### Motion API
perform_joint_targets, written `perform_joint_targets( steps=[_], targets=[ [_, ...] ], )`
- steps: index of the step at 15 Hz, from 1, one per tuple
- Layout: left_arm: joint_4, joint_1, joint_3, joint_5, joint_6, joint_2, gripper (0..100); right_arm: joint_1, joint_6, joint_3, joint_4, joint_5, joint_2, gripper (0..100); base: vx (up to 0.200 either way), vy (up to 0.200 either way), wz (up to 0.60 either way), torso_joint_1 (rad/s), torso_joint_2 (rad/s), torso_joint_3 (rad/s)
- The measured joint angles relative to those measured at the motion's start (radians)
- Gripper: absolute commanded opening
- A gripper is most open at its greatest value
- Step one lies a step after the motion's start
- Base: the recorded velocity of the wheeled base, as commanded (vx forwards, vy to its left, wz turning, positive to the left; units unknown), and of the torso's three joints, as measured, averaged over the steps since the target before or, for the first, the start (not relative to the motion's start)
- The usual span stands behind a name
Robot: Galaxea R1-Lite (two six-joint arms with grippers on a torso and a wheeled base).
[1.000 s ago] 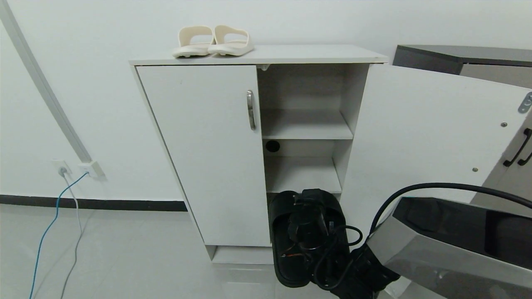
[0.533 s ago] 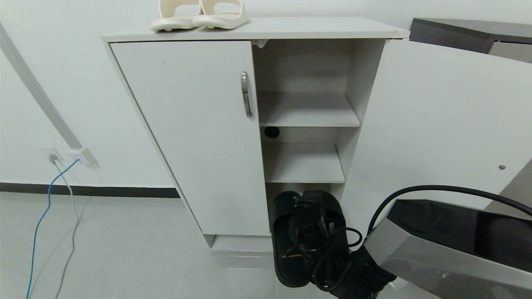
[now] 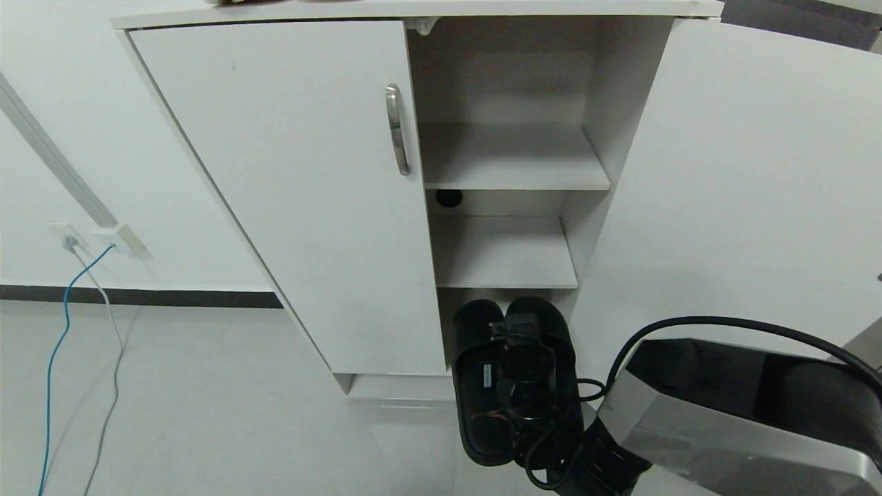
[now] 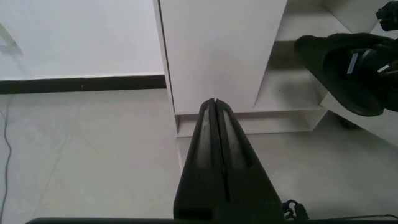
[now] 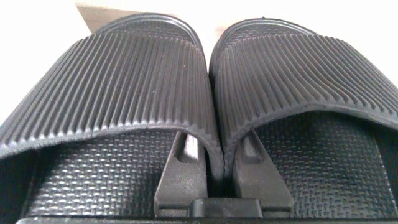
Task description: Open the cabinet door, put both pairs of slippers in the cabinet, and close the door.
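Right wrist view gets it up close: the black slippers (image 5: 137,81) sit side by side. The right jaws are clamped on the two inner edges where the pair meets, with the fingers (image 5: 185,163) tucked in under the straps. The pair hangs low in front of the cabinet (image 3: 275,207), toes just outside the bottom compartment and heels out over the floor (image 3: 207,413). Can't tell whether the soles touch anything.

The left jaws are pressed fully together with nothing between them, low over the floor and aimed at the foot of the closed left door.

The right door (image 3: 744,172) is swung wide open. That shows an upper shelf (image 3: 510,158) and a lower shelf (image 3: 503,251), both bare. The left door has a metal handle (image 3: 395,129). Pale tiled floor, white wall (image 3: 41,69) with a black baseboard (image 3: 138,297). A wall socket (image 3: 69,241) has a blue cable (image 3: 52,365) and a grey one trailing down.

Versus a second ago, the head camera has moved in on the cabinet, so its top now sits at the frame edge. The slipper toes overlapped the front of the lower shelf then, and now they sit below it.
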Motion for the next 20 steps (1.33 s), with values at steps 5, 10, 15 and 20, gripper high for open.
perform_joint_targets(
  steps=[5,10,15,20],
  targets=[
    [0.0,-0.001,0.0,0.0,0.0,0.0,0,-0.006,-0.05,0.01,-0.098,0.0,0.016,0,0.0,0.0,0.0,0.0,0.0,0.0],
    [0.0,0.0,0.0,0.0,-0.001,0.0,0,-0.006,-0.073,0.015,-0.131,-0.001,0.029,0,0.12,0.0,0.0,0.0,0.0,0.0],
    [0.0,-0.001,0.0,0.0,-0.001,0.0,0,-0.008,-0.086,0.015,-0.148,0.0,0.032,0,0.2,0.0,0.0,0.0,0.0,0.002],
    [0.0,-0.001,0.0,0.002,-0.01,0.0,0,-0.008,-0.086,0.015,-0.15,0.005,0.032,0,0.12,0.0,0.0,0.001,0.0,0.001]
  ],
)
